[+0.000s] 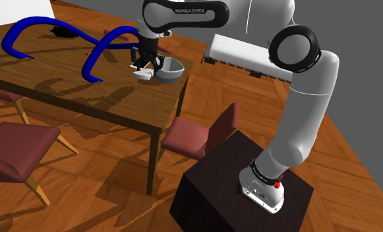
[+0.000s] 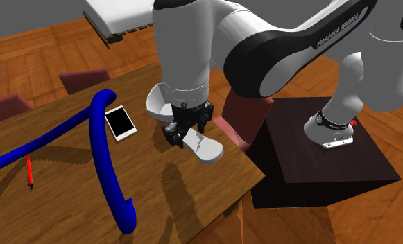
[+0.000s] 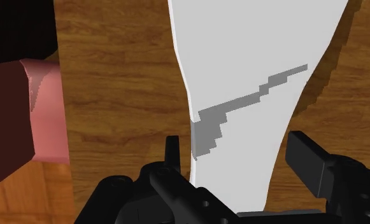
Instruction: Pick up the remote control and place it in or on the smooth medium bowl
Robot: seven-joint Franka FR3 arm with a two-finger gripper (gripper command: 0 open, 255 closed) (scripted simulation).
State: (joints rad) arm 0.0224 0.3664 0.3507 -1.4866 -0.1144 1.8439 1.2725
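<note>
Wood table [image 2: 61, 215], taken from the second exterior view's left to its right.
- Pen [image 2: 30, 172]: red, far left, lying flat.
- Tube [image 2: 99, 149]: blue, long and looped, across the left half.
- Phone [image 2: 120, 123]: flat, just right of the tube.
- Bowl [image 2: 157, 104]: pale, just beyond the gripper, partly hidden.
- Gripper [image 2: 186, 135]: fingers [image 3: 307, 159] spread, straddling one end of the remote and not seen pressing it.
- Remote [image 2: 208, 147]: white, lying near the table's right edge, close to the bowl.
- Chair [image 2: 229, 130]: maroon, tucked at that edge.
- Stand [image 2: 331, 173]: dark box, far right.

Risks, as judged:
- A pinch at the narrow end may let the long body swing or slip.
- A drop here could go over the edge.
- The bowl, so near, may get knocked.

Room: plank floor [image 2: 19, 48], white radiator-like unit [image 2: 116, 21] far behind, grey wall [image 2: 26, 8].
</note>
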